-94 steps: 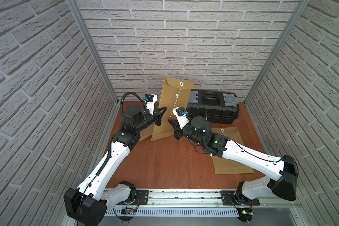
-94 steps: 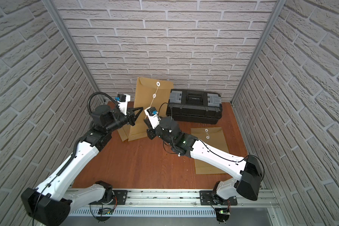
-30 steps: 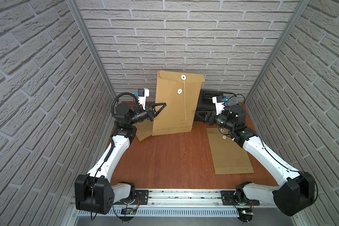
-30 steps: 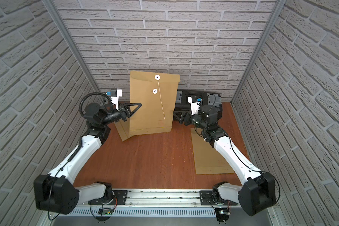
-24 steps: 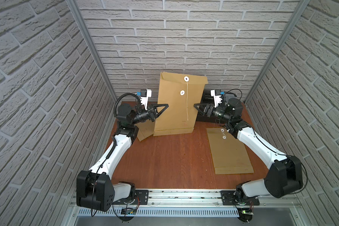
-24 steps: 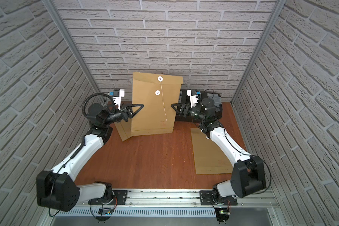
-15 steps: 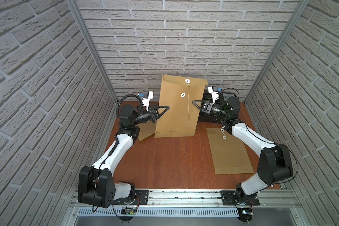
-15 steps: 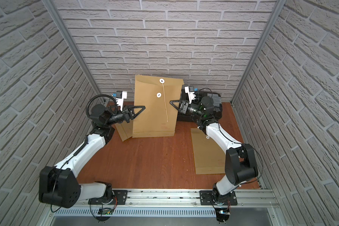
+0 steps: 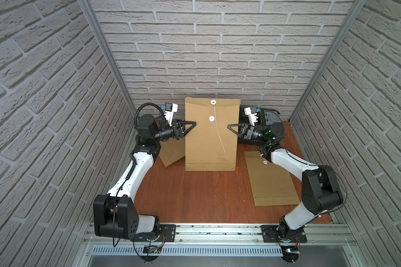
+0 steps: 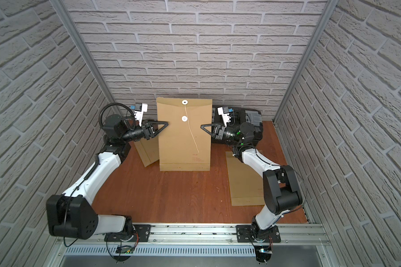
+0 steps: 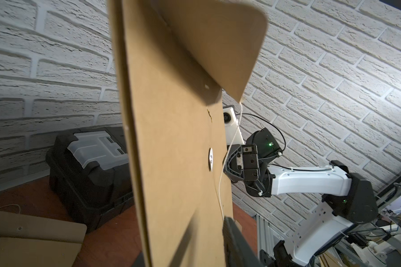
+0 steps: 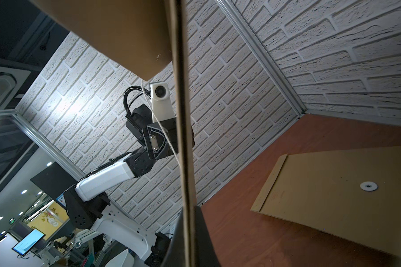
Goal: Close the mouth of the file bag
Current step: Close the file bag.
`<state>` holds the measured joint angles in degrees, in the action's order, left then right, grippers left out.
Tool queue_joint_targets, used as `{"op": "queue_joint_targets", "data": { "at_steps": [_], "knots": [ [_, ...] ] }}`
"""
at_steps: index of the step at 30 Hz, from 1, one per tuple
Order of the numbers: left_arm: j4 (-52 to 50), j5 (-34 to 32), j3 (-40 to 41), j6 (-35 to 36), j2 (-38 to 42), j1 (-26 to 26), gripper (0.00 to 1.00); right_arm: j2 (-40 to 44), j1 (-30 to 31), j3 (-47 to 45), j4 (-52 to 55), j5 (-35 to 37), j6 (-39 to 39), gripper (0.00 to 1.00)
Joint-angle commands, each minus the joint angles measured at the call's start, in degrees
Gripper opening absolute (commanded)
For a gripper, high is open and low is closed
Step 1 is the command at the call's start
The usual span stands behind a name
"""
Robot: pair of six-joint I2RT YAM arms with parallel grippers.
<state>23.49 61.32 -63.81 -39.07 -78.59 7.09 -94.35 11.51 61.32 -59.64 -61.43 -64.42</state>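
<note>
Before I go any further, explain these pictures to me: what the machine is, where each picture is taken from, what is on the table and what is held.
Two robot arms stand on a rail, each ending in a gripper. The two wide pictures look down from a twin camera overhead; the two tilted ones come from cameras on the arms' wrists. A brown envelope is held upright above the wooden table between the arms. The right gripper is shut on one edge; the left gripper is at the opposite edge, but whether it pinches I cannot tell. Its string hangs loose. A second envelope lies flat, a third envelope sits partly behind the upright one, and a black case stands by the back wall.
</note>
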Motion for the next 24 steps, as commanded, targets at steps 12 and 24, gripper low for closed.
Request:
{"op": "queue_joint_targets", "data": {
  "at_steps": [12, 24],
  "knots": [
    [16.4, 1.6, 3.9, -7.9, -7.2, 1.9, 0.0, 1.9, 1.3, -4.4, 15.3, 9.4, 10.9, 0.13],
    [15.1, -6.3, 6.7, 2.6, -1.7, 0.6, 0.0, 16.1, 4.1, -12.6, 45.0, 36.7, 35.6, 0.51]
  ]
}}
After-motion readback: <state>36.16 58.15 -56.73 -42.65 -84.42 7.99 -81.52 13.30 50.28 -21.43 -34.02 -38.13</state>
